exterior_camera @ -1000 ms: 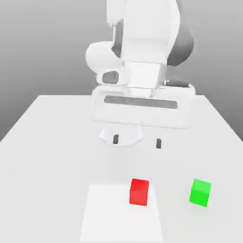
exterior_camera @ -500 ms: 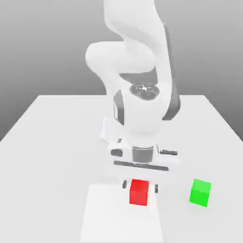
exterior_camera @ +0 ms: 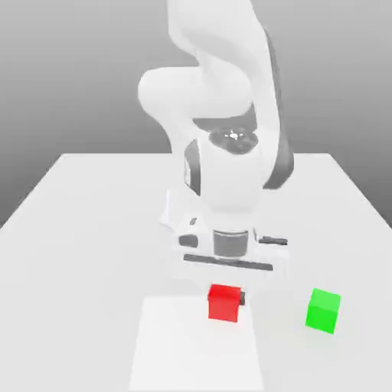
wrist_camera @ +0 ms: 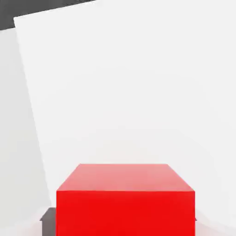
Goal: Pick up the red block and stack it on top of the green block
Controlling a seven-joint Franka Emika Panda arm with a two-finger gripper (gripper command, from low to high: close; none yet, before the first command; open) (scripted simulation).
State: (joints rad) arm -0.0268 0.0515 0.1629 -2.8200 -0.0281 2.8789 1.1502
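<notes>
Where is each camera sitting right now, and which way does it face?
Exterior view: off the arm, facing it across the table and looking down; arm, hand and gripper show, with the green block.
Hand view: on the hand, looking past the fingertips at the red block; dark finger parts flank it.
Shared: the red block between the fingers, and the white sheet.

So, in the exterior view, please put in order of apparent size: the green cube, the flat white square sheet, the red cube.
1. Flat white square sheet
2. Unsure: matte red cube and matte green cube look alike.
</notes>
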